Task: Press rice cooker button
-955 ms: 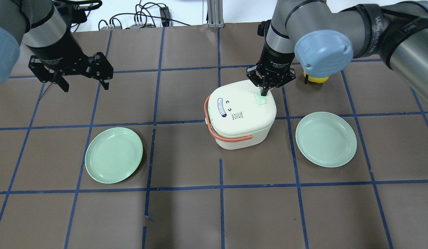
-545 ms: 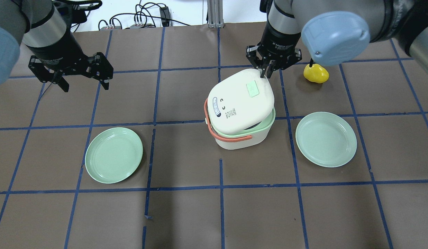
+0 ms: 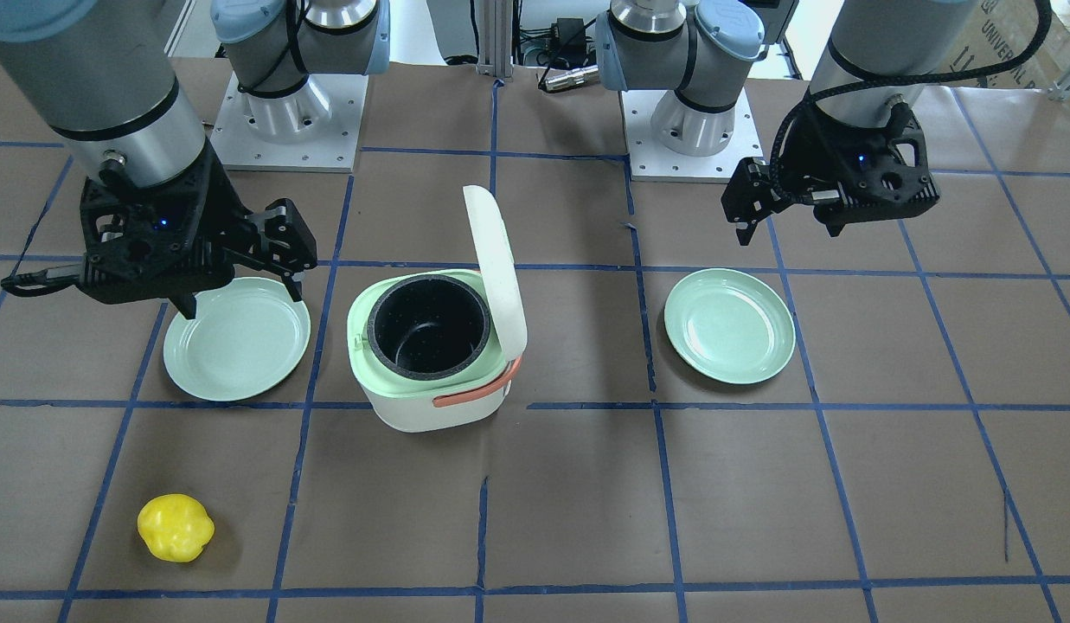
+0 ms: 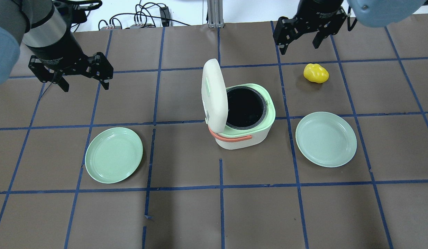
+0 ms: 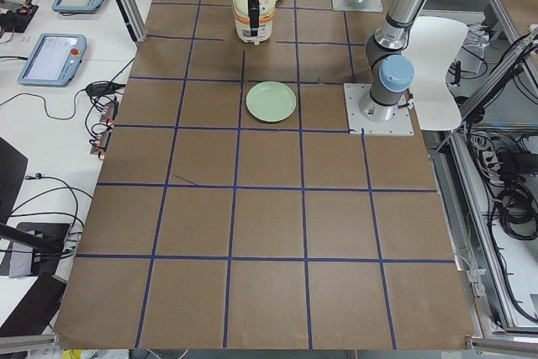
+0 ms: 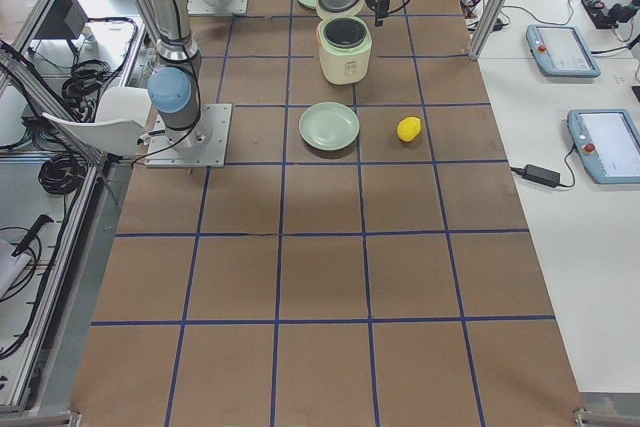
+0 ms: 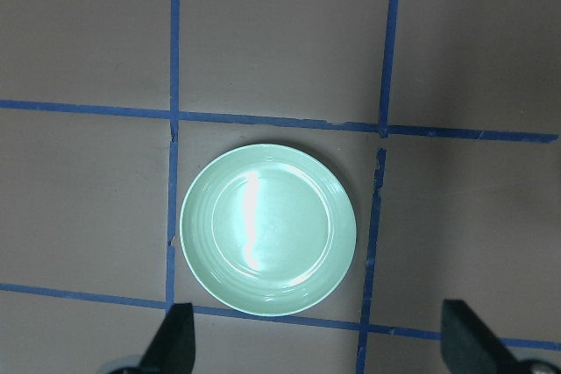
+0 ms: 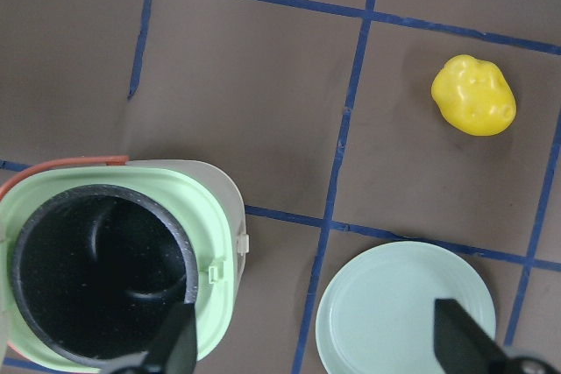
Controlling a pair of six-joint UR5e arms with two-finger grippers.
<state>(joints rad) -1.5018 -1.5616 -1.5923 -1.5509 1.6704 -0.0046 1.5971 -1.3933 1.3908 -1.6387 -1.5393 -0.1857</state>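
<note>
One rice cooker [image 4: 243, 140] stands near the middle of the desk [image 4: 186, 214], between two pale green plates, one on the robot's left [image 4: 114, 155] and one on its right [image 4: 326, 139], each well apart from it. Its single lid [image 4: 214, 95] stands upright on the hinge at the cooker's left side, baring one black inner pot [image 4: 245, 109]. One orange handle [image 4: 231, 137] lies folded against the body. The pale green button shows only as a thin sliver on the lid's outer face [image 4: 207, 84], turned away from the pot. One yellow, lumpy item [image 4: 316, 73] lies on the far side of the desk, beyond the right plate and touching nothing. There are two pincers. The left pincer [image 4: 85, 86] hangs with its fingers spread wide and nothing between them, above the desk near the left plate. The right pincer [image 4: 299, 47] is likewise spread and empty, raised clear of the cooker on its far right. The small print on the left wrist is too fine to read, and no label on the cooker can be made out.
</note>
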